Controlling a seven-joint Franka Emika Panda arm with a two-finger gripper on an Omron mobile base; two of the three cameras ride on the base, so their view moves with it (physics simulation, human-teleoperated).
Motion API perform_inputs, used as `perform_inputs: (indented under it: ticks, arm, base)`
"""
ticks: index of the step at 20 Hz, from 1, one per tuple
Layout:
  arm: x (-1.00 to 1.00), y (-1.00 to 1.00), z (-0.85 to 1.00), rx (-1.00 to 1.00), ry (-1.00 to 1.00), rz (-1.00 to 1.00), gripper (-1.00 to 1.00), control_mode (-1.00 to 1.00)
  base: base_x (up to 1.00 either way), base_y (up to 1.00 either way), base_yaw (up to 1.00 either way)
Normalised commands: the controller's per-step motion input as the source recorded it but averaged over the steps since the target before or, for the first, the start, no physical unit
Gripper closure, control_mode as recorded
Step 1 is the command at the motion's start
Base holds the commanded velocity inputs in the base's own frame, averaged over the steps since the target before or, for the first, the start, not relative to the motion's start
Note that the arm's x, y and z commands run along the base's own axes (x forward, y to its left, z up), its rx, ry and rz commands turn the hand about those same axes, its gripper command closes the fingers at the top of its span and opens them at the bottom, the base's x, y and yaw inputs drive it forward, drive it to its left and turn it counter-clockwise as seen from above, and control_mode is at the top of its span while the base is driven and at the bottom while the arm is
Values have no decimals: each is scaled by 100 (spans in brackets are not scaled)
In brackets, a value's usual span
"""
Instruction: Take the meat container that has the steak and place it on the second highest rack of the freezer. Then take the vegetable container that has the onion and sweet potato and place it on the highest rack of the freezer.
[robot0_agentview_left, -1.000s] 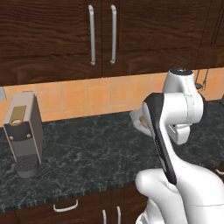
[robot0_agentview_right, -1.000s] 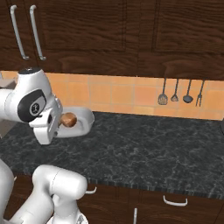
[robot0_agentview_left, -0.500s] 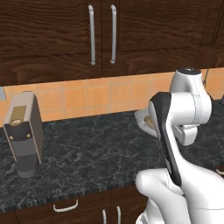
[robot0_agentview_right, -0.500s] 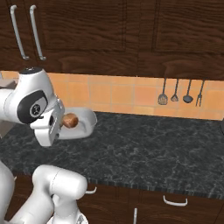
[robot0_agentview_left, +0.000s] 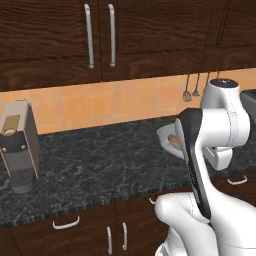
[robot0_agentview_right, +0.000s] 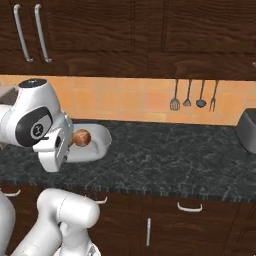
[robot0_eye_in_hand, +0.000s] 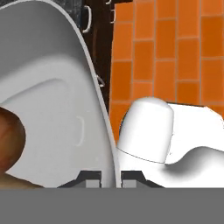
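Note:
The vegetable container is a white bowl (robot0_agentview_right: 97, 141), held in the air over the black counter, beside the arm's forearm. My gripper (robot0_eye_in_hand: 109, 177) is shut on its rim, with the bowl wall (robot0_eye_in_hand: 57, 100) rising between the fingertips. The round orange-brown onion (robot0_agentview_right: 81, 138) lies inside the bowl, close to the hand, and is seen at the left edge (robot0_eye_in_hand: 9, 140) of the hand view. In the left base view the bowl (robot0_agentview_left: 166, 134) peeks out behind the forearm, with the tan sweet potato (robot0_agentview_left: 173, 142) in it. The freezer and the meat container with the steak are out of view.
A black stone counter (robot0_agentview_right: 175, 160) runs under orange wall tiles and dark upper cabinets. A grey coffee machine (robot0_agentview_left: 20, 145) stands at the left. Several utensils (robot0_agentview_right: 192, 95) hang on the wall. A dark appliance (robot0_agentview_right: 248, 131) sits at the right edge.
The arm has swung to the right with the bowl still in its grip. Both base views have shifted slightly, so the base has moved a little.

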Motion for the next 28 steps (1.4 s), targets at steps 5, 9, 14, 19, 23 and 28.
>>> perform_inputs:
  ticks: [5,9,14,19,23,28]
  arm:
    - [0,0,0,0,0,0,100,100]
    - [0,0,0,0,0,0,100,100]
    - [0,0,0,0,0,0,100,100]
    - [0,0,0,0,0,0,100,100]
    - [0,0,0,0,0,0,100,100]
    - [0,0,0,0,0,0,100,100]
  base:
    - [-23,-31,-74]
    - [0,-1,-92]
    - [0,0,-94]
    - [0,0,-92]
    - [0,0,-91]
    - [9,0,-83]
